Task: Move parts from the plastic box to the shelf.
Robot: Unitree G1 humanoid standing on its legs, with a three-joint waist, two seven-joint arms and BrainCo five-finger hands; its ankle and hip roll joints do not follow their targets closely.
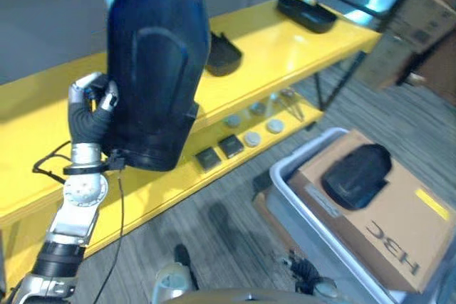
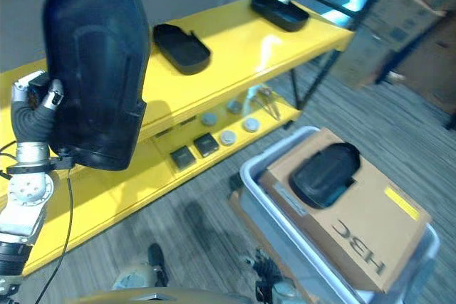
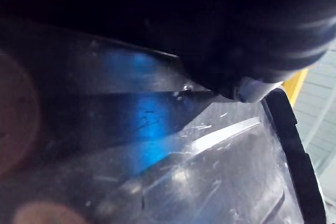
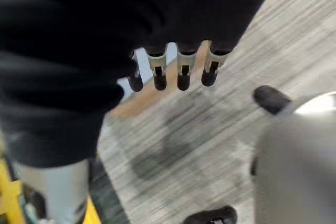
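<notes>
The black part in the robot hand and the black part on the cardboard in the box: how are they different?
The held black part is up in the air, standing on end, gripped by the left robot hand in front of the yellow shelf. The part on the cardboard lies flat in the plastic box, with no hand on it. The held one looks far bigger, but it is closer to the camera. Both are dark, rounded shells.

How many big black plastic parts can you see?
4. One is held up in the left hand: the black part. Two lie on the yellow shelf's top: and. One rests on the cardboard in the plastic box. More may be hidden.
</notes>
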